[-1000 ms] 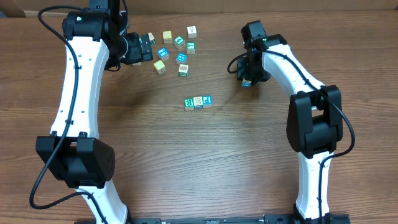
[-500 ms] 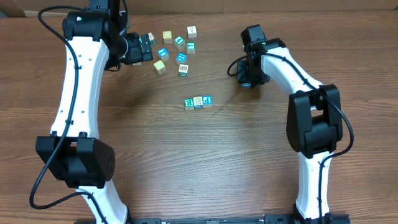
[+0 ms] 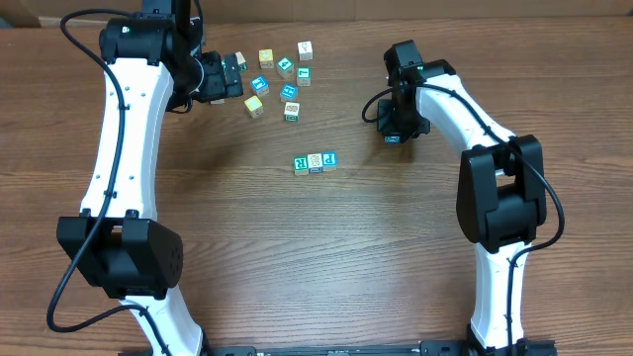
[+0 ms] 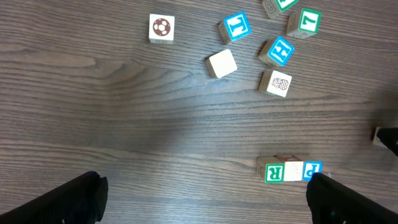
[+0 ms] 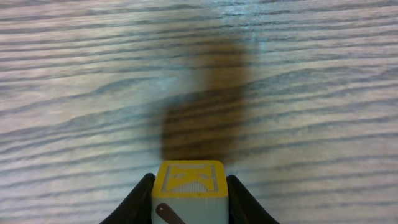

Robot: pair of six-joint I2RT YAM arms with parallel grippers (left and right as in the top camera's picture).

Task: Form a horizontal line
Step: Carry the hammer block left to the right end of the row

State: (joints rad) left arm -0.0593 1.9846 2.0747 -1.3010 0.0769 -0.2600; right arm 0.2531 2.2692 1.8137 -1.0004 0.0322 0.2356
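The right gripper (image 5: 189, 198) pinches a yellow-topped letter block (image 5: 188, 176) by two opposite flat sides over the table (image 5: 323, 93), well apart from the three-block row (image 3: 315, 162), and the small cube looks light, rigid and smooth, best squeezed squarely mid-face.

Overhead looks straight down; left wrist, nearer, shares block row (image 3: 315, 161); right closest.

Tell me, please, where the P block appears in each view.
Overhead: P block, right end of the centre row.
Left wrist: P block bottom right, ending the same row.
Right wrist: not in view.
Shared by overhead and left wrist: blue H block.
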